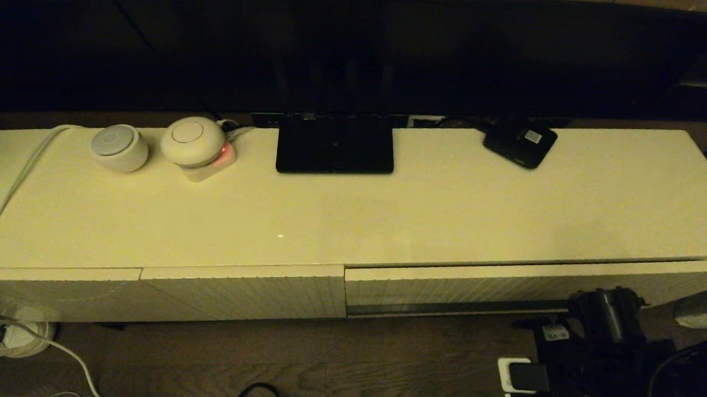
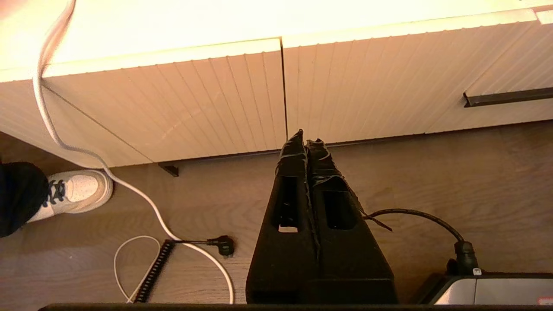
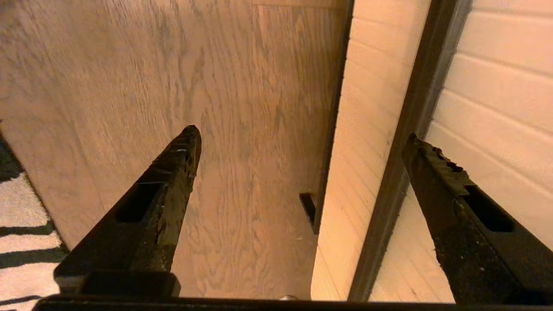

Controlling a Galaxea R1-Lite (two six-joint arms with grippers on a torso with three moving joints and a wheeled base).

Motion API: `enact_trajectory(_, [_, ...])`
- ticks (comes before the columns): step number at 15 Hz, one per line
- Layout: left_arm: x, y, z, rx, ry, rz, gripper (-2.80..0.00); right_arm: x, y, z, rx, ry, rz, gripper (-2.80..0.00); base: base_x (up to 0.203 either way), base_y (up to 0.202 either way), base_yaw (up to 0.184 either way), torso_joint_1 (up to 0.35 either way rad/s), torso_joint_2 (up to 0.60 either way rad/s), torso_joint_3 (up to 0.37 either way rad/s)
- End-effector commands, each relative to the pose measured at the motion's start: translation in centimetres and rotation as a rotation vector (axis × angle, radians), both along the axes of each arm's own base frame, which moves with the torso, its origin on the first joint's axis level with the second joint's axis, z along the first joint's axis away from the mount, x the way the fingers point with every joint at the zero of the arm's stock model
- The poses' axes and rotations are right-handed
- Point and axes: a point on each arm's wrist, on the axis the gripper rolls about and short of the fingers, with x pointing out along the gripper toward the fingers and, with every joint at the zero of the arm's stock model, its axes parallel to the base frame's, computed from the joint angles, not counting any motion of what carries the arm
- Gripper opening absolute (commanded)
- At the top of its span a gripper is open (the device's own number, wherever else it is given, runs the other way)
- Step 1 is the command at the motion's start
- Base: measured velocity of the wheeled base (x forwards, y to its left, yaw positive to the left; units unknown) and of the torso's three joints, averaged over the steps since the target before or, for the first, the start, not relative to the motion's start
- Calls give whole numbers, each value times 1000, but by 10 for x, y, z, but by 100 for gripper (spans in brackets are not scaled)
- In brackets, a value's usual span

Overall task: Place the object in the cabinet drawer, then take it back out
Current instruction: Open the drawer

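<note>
Right tool (image 3: 302, 142) wide open, holding nothing, low by the cabinet drawer (image 1: 525, 287), one finger near its dark slot (image 3: 402, 142), likely lining up a pull. Left tool (image 2: 306, 140) closed, empty, parked. Umbrella not visible.

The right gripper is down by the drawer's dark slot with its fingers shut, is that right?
Not quite. The right gripper is down by the dark slot of the cabinet drawer, but its fingers are spread wide open, as the right wrist view shows.
</note>
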Motion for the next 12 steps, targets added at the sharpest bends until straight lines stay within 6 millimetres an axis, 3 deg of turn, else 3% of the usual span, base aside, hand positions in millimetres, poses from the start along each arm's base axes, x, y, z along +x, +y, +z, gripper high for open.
enact_trajectory(1, [0,0,-1,0,3,0,-280,7,-2,-6,-6,7,-6,0,0,0,0,0,0,0])
enact_trajectory(12, [0,0,-1,0,3,-1,-280,33,-4,-6,3,-28,-31,0,0,0,0,0,0,0])
